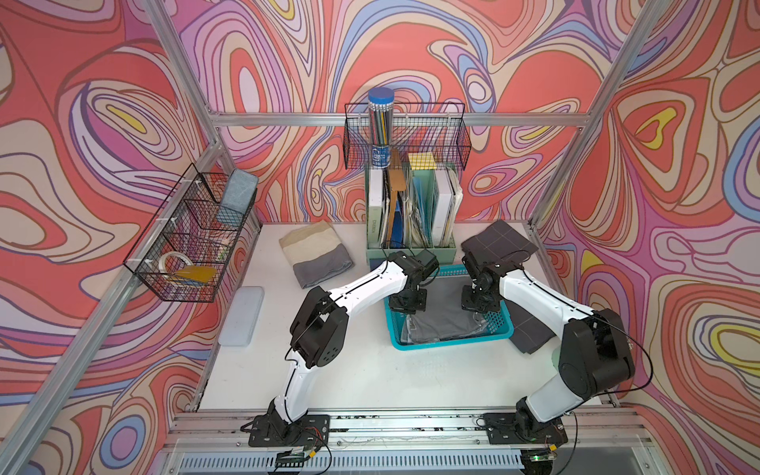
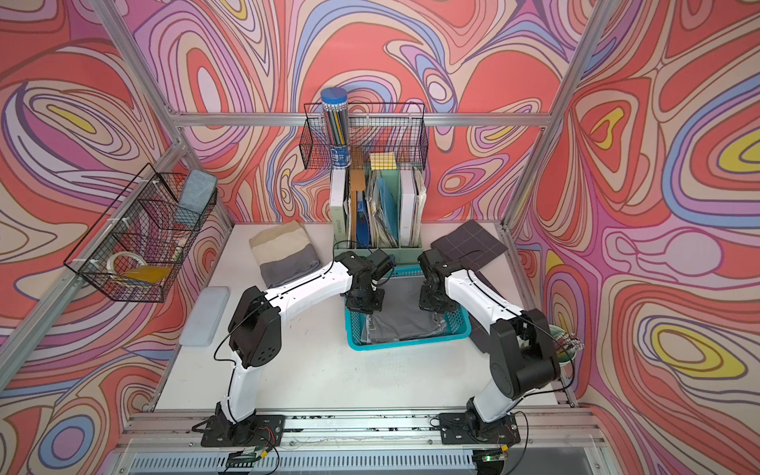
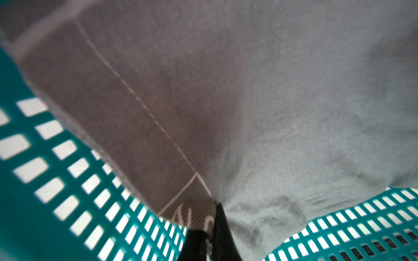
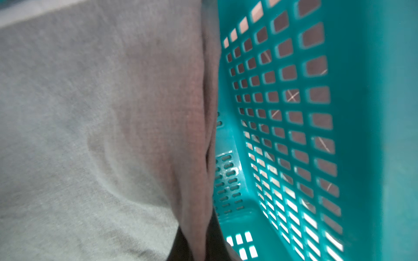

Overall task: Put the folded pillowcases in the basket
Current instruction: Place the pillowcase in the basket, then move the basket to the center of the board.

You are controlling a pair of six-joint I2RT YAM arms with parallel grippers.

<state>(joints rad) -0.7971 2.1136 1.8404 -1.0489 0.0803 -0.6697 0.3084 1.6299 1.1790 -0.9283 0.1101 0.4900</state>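
The turquoise basket (image 1: 452, 343) (image 2: 407, 344) sits mid-table in both top views. Inside it is a folded grey pillowcase (image 1: 444, 316) (image 2: 405, 316). My left gripper (image 1: 405, 313) (image 2: 362, 312) reaches down inside the basket and is shut on the cloth's left edge. My right gripper (image 1: 477, 308) (image 2: 432, 310) is shut on its right edge. In the left wrist view the gripper (image 3: 212, 226) pinches the pillowcase (image 3: 294, 113) beside the basket's perforated walls. In the right wrist view a fold of pillowcase (image 4: 90, 113) is squeezed in the gripper (image 4: 199, 244), next to the basket wall (image 4: 373, 135).
A beige-and-grey striped folded cloth (image 1: 314, 255) lies at the back left. Dark grid-patterned cloths (image 1: 499, 242) (image 1: 530, 329) lie behind and right of the basket. A green file organizer (image 1: 411, 214) stands just behind it. A white case (image 1: 242, 316) lies left. Black wire baskets (image 1: 189, 238) (image 1: 407, 135) hang on the walls.
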